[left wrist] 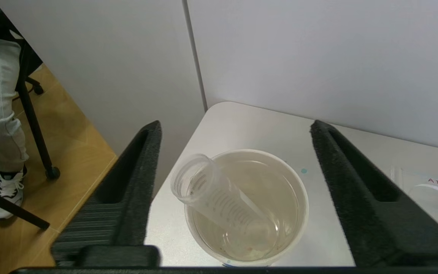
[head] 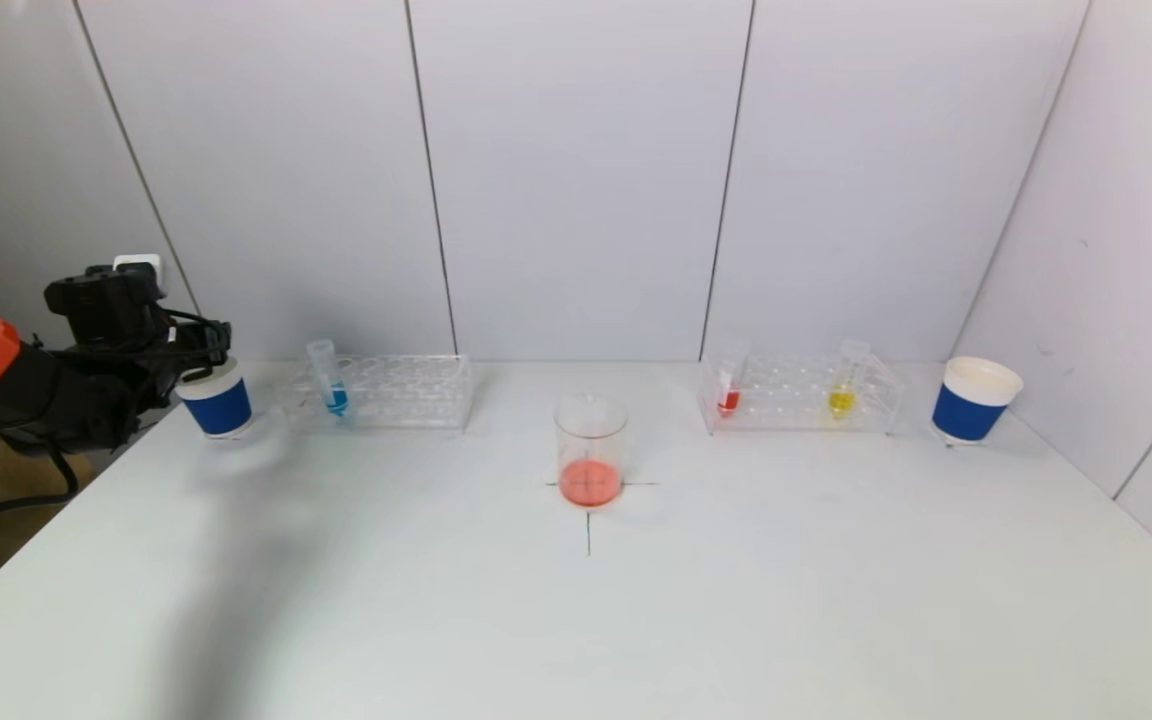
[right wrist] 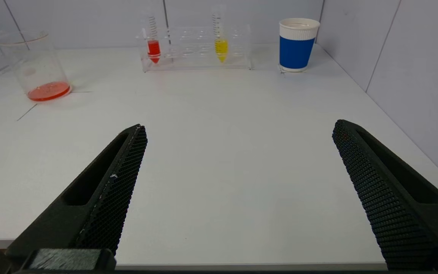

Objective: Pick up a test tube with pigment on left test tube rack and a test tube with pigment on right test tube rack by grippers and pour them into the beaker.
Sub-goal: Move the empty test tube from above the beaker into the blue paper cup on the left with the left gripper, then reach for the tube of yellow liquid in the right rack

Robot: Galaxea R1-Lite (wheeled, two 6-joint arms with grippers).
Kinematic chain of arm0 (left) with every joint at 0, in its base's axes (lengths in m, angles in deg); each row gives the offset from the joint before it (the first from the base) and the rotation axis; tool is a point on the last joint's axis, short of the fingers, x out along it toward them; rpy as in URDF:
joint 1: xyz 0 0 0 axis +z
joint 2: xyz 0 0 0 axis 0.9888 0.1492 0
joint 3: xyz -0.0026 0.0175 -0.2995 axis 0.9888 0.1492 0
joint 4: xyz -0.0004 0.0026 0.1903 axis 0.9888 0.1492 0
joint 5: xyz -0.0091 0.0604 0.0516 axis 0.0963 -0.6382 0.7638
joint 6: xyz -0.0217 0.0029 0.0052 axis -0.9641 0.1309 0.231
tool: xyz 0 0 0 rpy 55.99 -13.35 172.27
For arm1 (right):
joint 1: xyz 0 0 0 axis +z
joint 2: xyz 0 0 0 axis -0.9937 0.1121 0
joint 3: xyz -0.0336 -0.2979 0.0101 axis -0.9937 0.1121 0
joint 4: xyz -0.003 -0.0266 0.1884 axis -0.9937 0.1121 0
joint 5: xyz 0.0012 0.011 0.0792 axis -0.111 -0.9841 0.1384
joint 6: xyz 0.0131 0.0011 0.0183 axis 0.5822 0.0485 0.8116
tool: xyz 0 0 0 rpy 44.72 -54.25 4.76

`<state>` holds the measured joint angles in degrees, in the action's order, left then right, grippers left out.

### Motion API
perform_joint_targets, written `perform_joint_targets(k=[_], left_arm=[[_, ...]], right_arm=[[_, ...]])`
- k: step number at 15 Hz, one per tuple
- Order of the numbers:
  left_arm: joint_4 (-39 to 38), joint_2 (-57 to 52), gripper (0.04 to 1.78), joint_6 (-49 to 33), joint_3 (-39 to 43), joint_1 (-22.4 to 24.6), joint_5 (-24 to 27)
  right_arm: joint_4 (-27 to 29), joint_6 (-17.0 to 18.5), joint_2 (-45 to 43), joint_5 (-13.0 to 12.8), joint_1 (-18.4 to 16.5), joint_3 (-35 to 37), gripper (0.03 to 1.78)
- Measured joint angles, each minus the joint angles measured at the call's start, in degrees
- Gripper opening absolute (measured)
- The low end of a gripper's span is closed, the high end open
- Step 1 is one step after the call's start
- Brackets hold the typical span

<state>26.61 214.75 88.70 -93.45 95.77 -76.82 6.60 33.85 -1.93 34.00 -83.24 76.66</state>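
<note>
An empty test tube (left wrist: 219, 199) lies tilted inside the left paper cup (left wrist: 295, 198), directly below the left pincer (left wrist: 234, 152), whose fingers are spread and clear of it. The left rack (head: 386, 392), beside that pincer toward the centre, holds a blue tube (head: 328, 380). Further along stands the beaker (head: 591, 450) with red liquid on a cross mark. The right pincer (right wrist: 238, 152) hangs spread over the white surface (right wrist: 222, 152); ahead of it the right rack (right wrist: 198, 47) holds red (right wrist: 153, 45) and yellow (right wrist: 221, 43) tubes. Grey wall panels (head: 576, 170) enclose the surface.

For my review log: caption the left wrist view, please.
Open left gripper above paper cup holding an empty test tube.
</note>
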Motion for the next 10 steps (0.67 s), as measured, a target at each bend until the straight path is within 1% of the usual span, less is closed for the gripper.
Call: perform_joint_targets(k=[1,2,4,7,10], left_arm=[[-0.3,-0.13,1.54,0.02,0.27,0.0,-0.01],[-0.78,-0.44,1.63,0.0,0.72,-0.05,-0.01],[-1.11,-1.67,1.75,0.0,2.15,-0.71,0.0],[-1.18,-5.71,1.78,-0.02,6.17,-3.44,-0.04],[-1.19,-13.84,1.77,-0.06,14.56,-7.9,-0.12]], right_arm=[[0.02,0.0,0.0,0.0,0.0,0.0,1.77],[0.02,0.0,0.0,0.0,0.0,0.0,1.77],[0.0,0.0,0.0,0.0,0.0,0.0,1.77],[0.02,0.0,0.0,0.0,0.0,0.0,1.77],[-0.02,0.0,0.0,0.0,0.0,0.0,1.77]])
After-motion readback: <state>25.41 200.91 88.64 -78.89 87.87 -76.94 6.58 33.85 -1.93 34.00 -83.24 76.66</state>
